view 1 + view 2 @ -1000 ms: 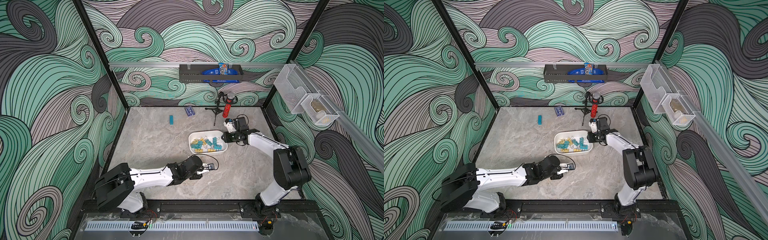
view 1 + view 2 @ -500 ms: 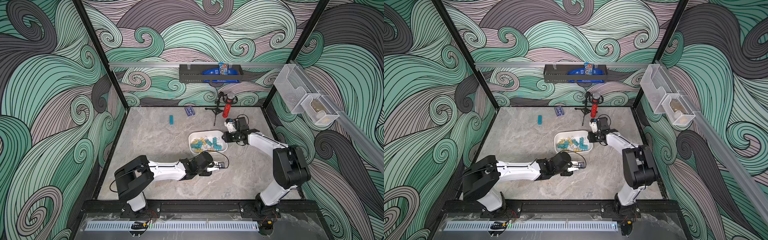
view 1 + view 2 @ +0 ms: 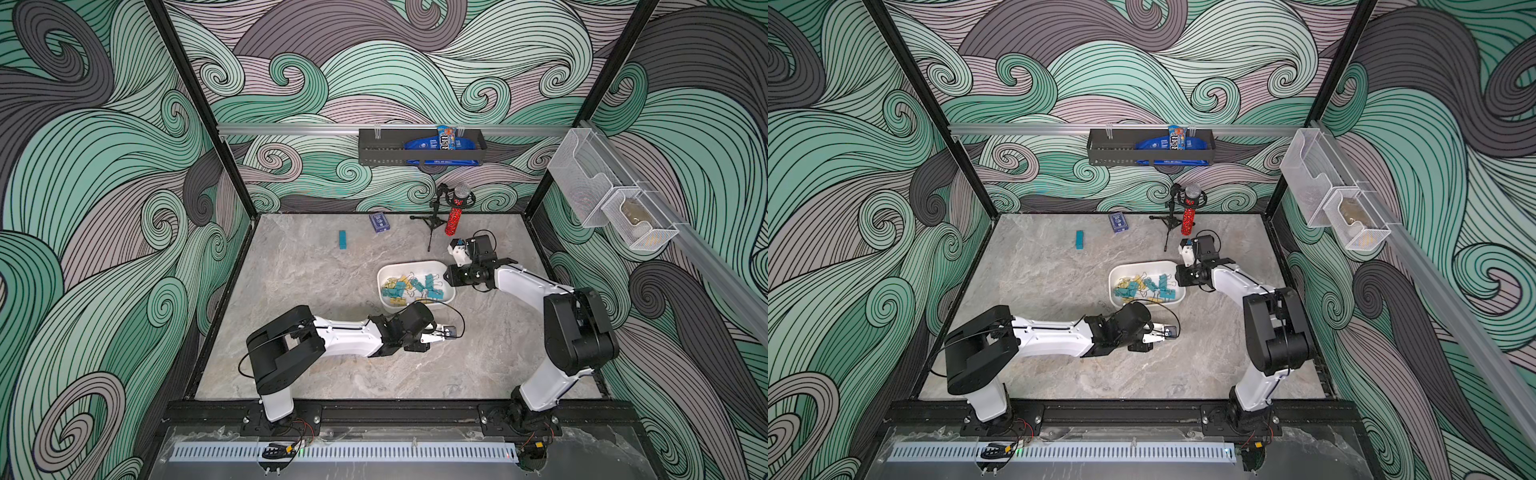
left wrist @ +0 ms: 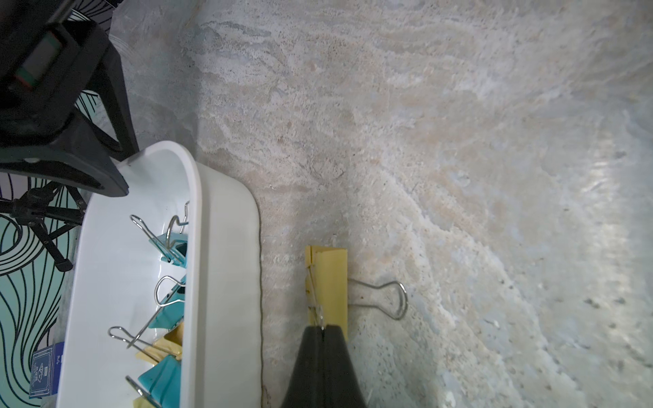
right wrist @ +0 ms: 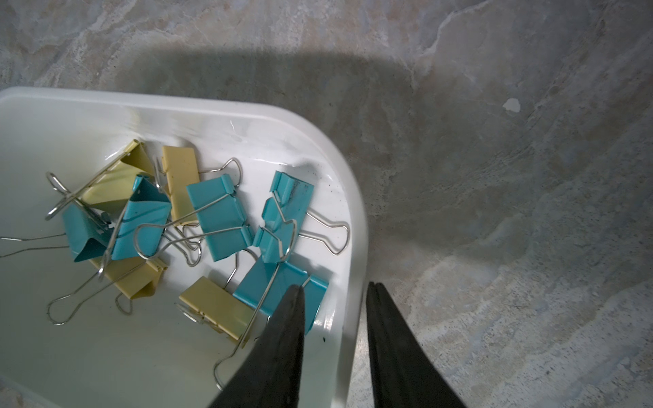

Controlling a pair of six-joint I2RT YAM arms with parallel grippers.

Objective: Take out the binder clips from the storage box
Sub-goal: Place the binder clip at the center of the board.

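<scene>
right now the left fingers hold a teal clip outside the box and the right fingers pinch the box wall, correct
Not quite: the clip in the left fingers is yellow, not teal; the left wrist view shows it. It is outside the box, and the right fingers do pinch its wall.

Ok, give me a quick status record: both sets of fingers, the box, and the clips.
box: on the table, white, open top
clips inside: teal and yellow, a tangled pile, many
left fingers: shut on one yellow clip, outside the box beside its wall
right fingers: closed across the box wall, one inside, one outside
</scene>
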